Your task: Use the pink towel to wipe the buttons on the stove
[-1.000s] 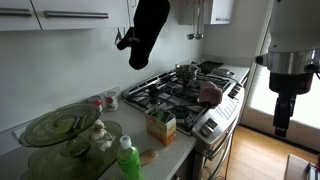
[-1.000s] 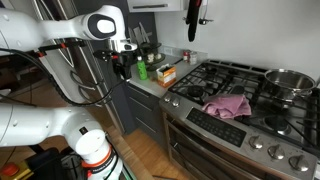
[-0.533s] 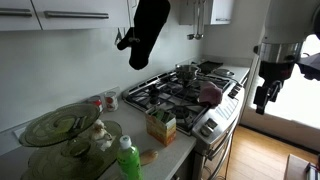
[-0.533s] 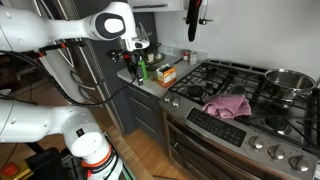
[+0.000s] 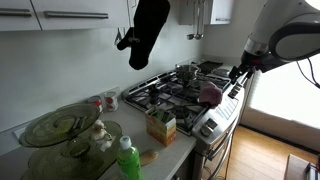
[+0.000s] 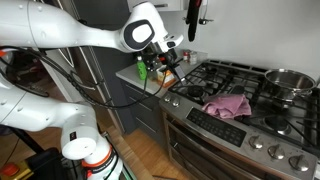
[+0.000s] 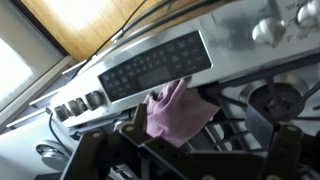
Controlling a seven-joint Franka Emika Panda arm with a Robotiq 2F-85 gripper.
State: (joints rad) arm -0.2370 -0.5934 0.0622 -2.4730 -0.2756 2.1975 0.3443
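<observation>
Wrist view showed the crumpled pink cloth towel [image 7: 178, 110] lying at the front of the stainless-steel gas stove [image 7: 240, 25], on the black iron grates just behind the dark button panel [image 7: 155, 65], with round silver knobs [image 7: 80, 103] beside it. The black two-finger gripper [image 5: 238, 74] hung near the stove, apart from the towel, fingers spread and holding nothing.

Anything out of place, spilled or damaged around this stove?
Only the pink towel: it lies crumpled on the burner grates at the front of the stove, just behind the button panel. Cloth left on a cooktop looks odd. Nothing seems spilled or damaged.
</observation>
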